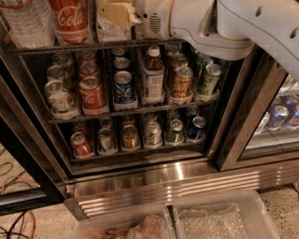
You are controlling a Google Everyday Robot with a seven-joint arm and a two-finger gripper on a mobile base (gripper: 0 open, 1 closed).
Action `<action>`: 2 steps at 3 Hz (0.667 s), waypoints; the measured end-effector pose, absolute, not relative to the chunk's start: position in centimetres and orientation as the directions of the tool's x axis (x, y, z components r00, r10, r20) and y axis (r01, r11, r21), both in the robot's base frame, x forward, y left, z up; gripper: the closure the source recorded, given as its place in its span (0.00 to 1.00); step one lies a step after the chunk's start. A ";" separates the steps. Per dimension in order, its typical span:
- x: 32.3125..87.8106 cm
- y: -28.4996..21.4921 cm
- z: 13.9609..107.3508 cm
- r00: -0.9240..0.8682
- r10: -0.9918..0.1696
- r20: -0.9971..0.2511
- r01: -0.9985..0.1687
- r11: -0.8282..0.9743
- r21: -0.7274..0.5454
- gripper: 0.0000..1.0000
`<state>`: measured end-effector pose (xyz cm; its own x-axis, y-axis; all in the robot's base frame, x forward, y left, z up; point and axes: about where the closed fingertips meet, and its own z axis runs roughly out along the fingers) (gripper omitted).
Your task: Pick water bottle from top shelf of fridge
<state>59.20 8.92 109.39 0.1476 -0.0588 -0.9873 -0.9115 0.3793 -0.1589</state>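
White arm's gripper (117, 14) sits at the dark wire top shelf (70, 46) of the steel-framed fridge (154, 175). It is just right of the red Coca-Cola bottle (70, 18). Grip state: cannot tell.

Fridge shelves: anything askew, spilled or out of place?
Nothing spilled or toppled. One brown-drink bottle stands among cans on the middle rack. The gripper is at the top shelf, right of the Coca-Cola bottle.

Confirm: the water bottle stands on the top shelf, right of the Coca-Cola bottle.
Not right: in the camera view the water bottle stands on the top shelf, left of the Coca-Cola bottle. The pincer is at that shelf, right of both.
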 end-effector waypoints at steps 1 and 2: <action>58.6 8.5 109.4 0.154 -0.060 -0.986 -0.912 0.375 -0.165 1.00; 58.0 8.1 109.6 0.162 -0.063 -0.985 -0.913 0.368 -0.174 1.00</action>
